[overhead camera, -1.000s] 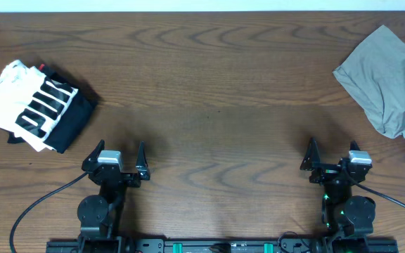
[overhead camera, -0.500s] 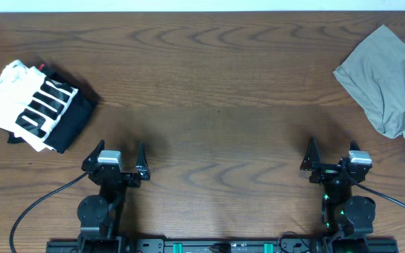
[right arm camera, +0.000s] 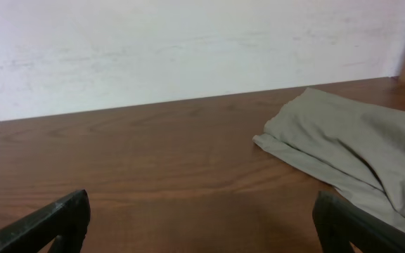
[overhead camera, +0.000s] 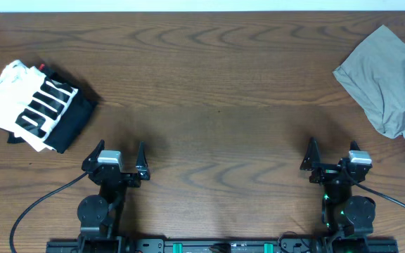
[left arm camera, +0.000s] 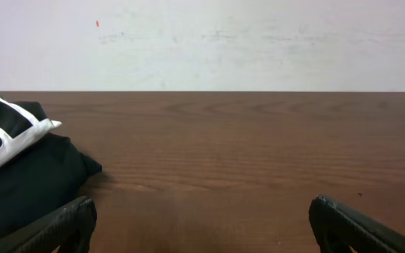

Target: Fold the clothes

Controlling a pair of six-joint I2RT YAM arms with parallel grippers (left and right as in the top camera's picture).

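Note:
The khaki clothes lie wrinkled at the table's far right edge, partly out of the overhead view. They also show at the right of the right wrist view. My left gripper is open and empty near the front left. In its wrist view the fingers are wide apart over bare wood. My right gripper is open and empty near the front right, well in front of the clothes. Its fingers stand wide apart with nothing between them.
A black-and-white striped garment pile sits at the left side of the brown wooden table; it shows at the left of the left wrist view. A white wall runs behind the table.

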